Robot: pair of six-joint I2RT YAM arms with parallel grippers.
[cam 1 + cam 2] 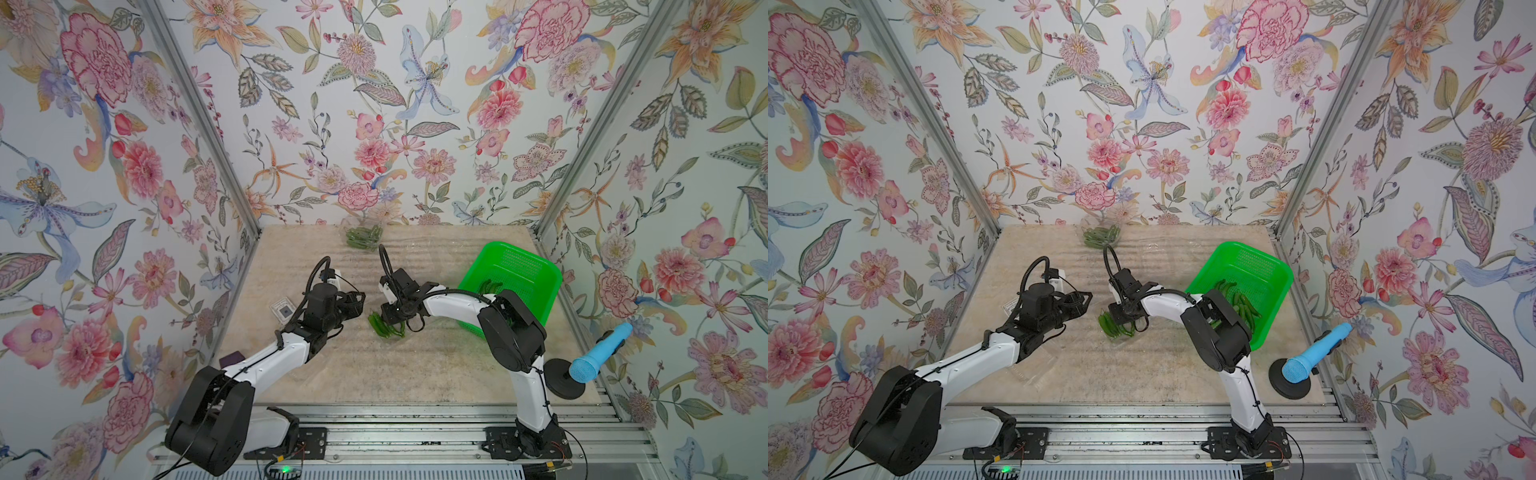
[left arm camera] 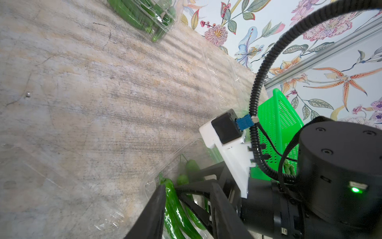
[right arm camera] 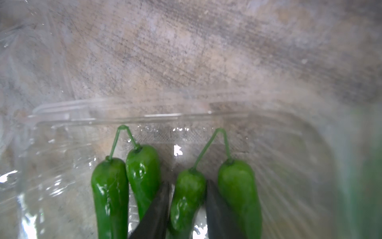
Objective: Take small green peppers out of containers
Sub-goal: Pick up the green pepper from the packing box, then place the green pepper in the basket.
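Observation:
Several small green peppers [image 1: 384, 326] lie in an open clear container [image 3: 144, 117] at the table's middle. In the right wrist view my right gripper [image 3: 187, 186] has a finger pressed on each side of one pepper [image 3: 186, 207], with other peppers beside it. My left gripper [image 2: 189, 186] hovers just left of that container [image 2: 157, 165], jaws apart with nothing between them. I see the peppers beyond them. A closed container [image 1: 363, 237] full of peppers stands at the back wall. An empty clear container [image 1: 1163, 249] lies to its right.
A bright green basket [image 1: 536, 257] tilts at the right, with peppers [image 1: 1241, 303] inside it, partly hidden by my right arm. A blue microphone [image 1: 598, 353] on a black stand sits at the right front. A small card [image 1: 283, 311] lies left. Clear plastic [image 1: 1034, 374] lies under my left arm.

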